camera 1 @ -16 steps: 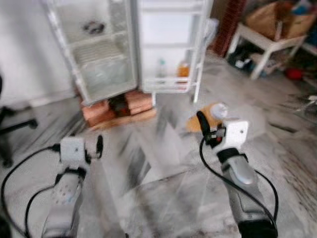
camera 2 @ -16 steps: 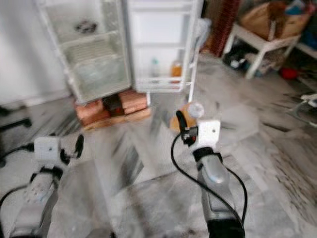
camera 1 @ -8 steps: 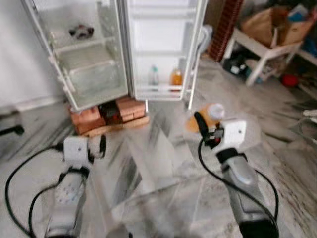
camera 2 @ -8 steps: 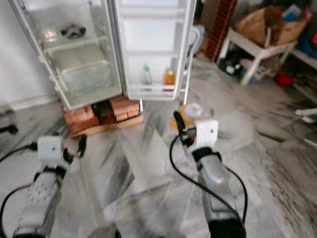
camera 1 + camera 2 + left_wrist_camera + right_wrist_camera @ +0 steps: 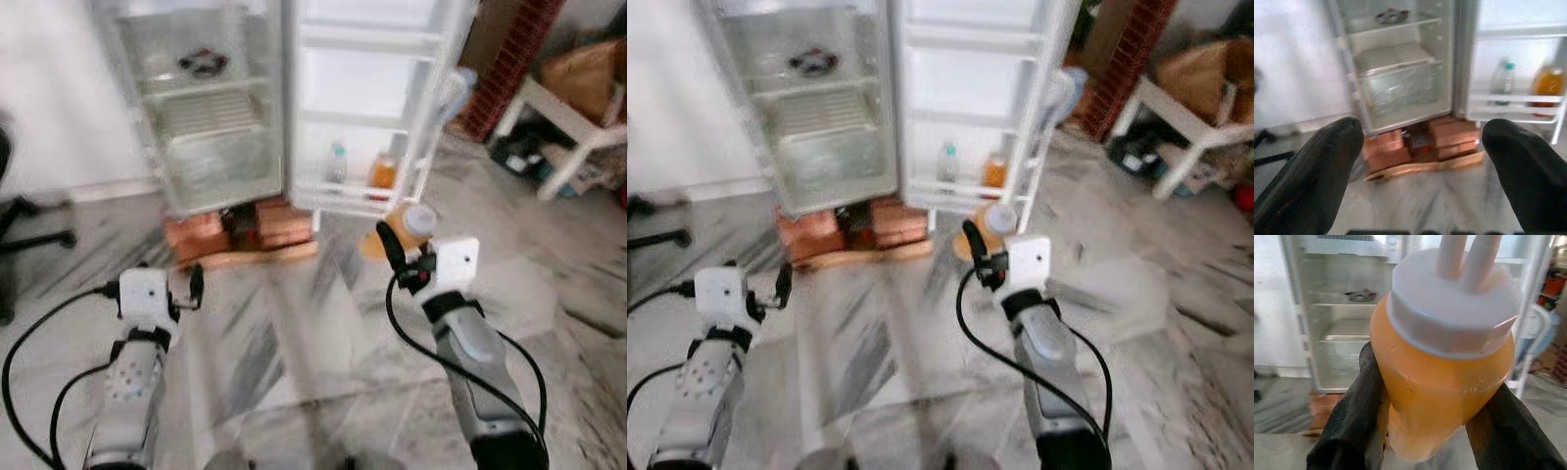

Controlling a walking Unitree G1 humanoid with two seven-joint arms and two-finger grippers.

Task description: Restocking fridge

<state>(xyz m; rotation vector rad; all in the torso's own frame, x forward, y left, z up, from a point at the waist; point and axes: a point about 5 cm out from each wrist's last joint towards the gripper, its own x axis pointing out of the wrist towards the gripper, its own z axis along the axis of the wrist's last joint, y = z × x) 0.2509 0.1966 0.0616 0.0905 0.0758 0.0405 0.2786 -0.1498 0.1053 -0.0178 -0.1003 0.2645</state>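
The white fridge [image 5: 211, 127] stands open ahead on the marble floor, its door [image 5: 367, 98] swung to the right. The door's lower shelf holds a clear bottle [image 5: 337, 164] and an orange bottle [image 5: 382, 172]. My right gripper [image 5: 396, 241] is shut on an orange juice bottle [image 5: 1444, 357] with a white cap, held upright in front of the door shelf and well short of it. My left gripper [image 5: 1422, 161] is open and holds nothing; it hangs low at the left, facing the fridge. A dark item [image 5: 203, 63] lies on an upper fridge shelf.
Red bricks and a wooden board [image 5: 245, 230] prop up the fridge. A white table [image 5: 578, 108] with cardboard boxes stands at the right, with clutter under it. A brick pillar [image 5: 509, 59] rises behind the door. An office chair's base [image 5: 24, 235] is at the far left.
The whole view has shifted as I move, and the fridge now sits further right in the picture. Both arms keep their pose; the right gripper still holds the juice bottle.
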